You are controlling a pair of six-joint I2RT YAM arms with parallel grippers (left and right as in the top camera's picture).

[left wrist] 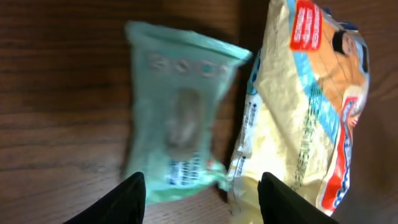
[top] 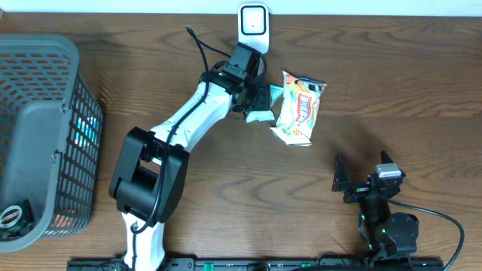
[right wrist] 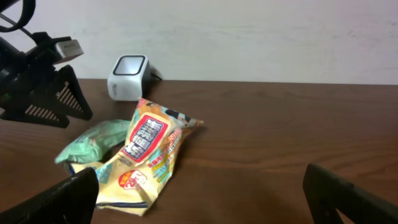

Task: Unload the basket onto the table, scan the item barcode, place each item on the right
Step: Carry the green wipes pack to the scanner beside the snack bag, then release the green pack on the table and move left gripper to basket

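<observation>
Closest to the robot's base, the right gripper is held well above the wooden table with its fingers spread wide and nothing between them. Off to the left, a grey mesh basket stands at the table's edge, well apart from everything else.

Farther out, the left arm stretches towards the back of the table. The left gripper hangs over a green packet; its fingers stand apart, and in the wrist view they pinch nothing. That packet lies flat on the wood, blurred in the wrist view, with one long edge against a yellow snack bag lying on its right.

Beyond both packets, at the far edge, a white scanner stands just behind the left gripper.
</observation>
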